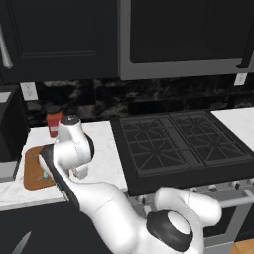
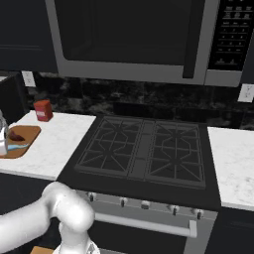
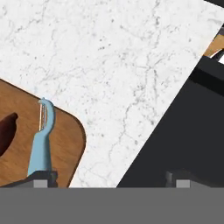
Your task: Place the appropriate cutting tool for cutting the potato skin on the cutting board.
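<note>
Fingertips (image 3: 43, 177) sit wide apart at 6 o'clock in the hand view, gripper (image 3: 109, 179) released, grasping nothing. Peeler (image 3: 41, 140) lies flat on the cutting board (image 3: 65, 144), handle by the left tip, looped head toward 12. Potato (image 3: 5, 131) at 9 o'clock on the same board, cut off by the frame edge. Step looks done: lift straight up, don't nudge the handle. Marble counter (image 3: 122, 65) beyond; red jar (image 1: 53, 123) behind the board. Arm hides most of the board in the left base view.
</note>
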Robot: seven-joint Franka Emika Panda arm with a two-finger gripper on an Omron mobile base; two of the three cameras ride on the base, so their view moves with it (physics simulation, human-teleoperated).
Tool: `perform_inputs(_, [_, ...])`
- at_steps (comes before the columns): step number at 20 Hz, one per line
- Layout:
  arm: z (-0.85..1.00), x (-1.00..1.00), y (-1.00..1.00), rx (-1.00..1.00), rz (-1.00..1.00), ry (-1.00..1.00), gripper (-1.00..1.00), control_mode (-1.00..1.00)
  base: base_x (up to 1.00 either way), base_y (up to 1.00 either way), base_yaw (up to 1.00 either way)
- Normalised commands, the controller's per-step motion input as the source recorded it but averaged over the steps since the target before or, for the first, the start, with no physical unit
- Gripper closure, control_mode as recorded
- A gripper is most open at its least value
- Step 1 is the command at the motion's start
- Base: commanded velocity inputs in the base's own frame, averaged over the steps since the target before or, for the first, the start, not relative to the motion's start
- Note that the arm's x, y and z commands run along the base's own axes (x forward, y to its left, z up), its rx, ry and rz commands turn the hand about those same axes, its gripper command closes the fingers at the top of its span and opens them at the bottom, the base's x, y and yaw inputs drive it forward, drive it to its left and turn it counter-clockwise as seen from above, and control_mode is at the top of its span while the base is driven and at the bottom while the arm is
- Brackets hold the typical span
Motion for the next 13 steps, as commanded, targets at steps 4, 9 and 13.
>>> perform_inputs(4, [0.95, -0.45, -1.00, 0.07, 0.00, -0.12, -1.00, -1.00, 0.00, 0.00, 0.00])
perform_inputs(9, [0.85, -0.14, -1.00, 0.13, 0.00, -0.01, -1.00, -1.00, 0.00, 0.00, 0.00])
perform_inputs(13, [0.45, 0.00, -0.97, 0.14, 0.00, 0.01, -1.00, -1.00, 0.00, 0.00, 0.00])
